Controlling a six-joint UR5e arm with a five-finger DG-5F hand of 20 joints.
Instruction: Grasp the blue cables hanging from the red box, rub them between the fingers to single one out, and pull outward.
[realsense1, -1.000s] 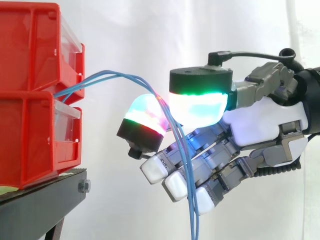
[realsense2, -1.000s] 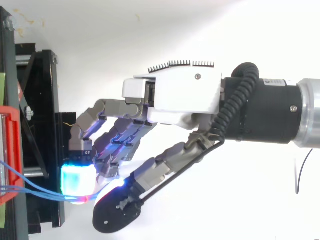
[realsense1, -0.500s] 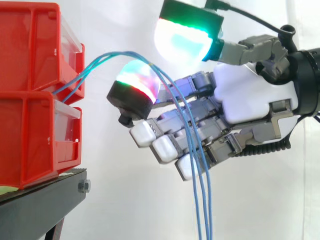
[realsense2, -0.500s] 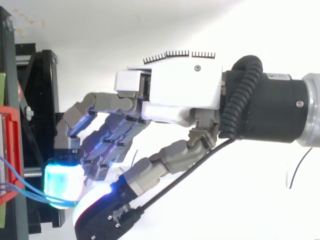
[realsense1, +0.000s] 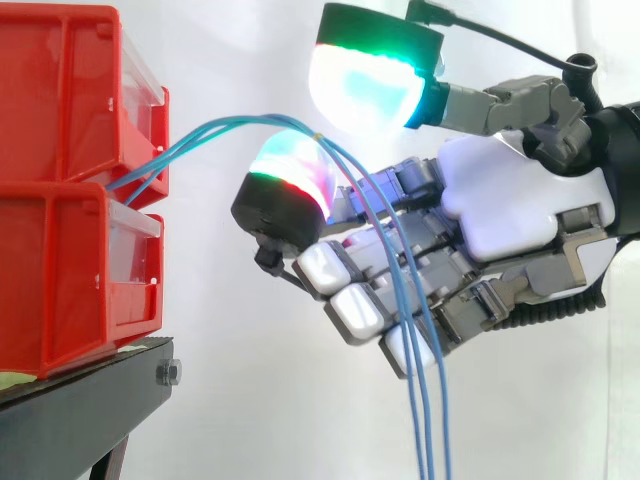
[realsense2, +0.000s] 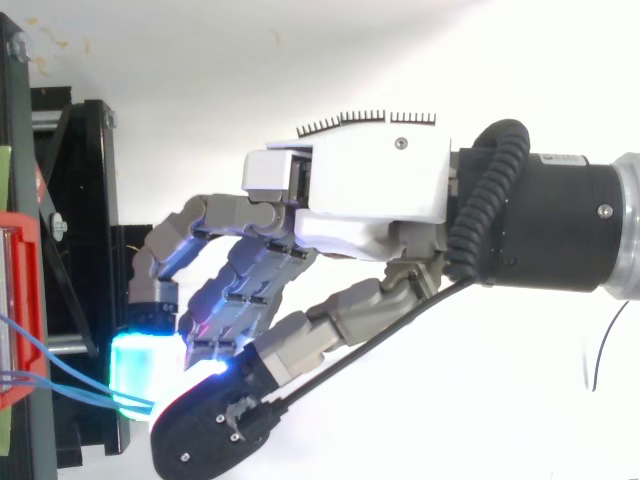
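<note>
Since a second ago the thumb (realsense1: 365, 80) has lifted off the thin blue cables (realsense1: 180, 146), so the pinch is gone. They come out between the stacked red plastic boxes (realsense1: 60, 230), loop over one glowing fingertip (realsense1: 290, 178) of the grey and white robot hand (realsense1: 510, 215) and hang down. Its fingers are loose, gripping nothing. Picking one out and pulling look still to do. Their lower ends are cut off.
</note>
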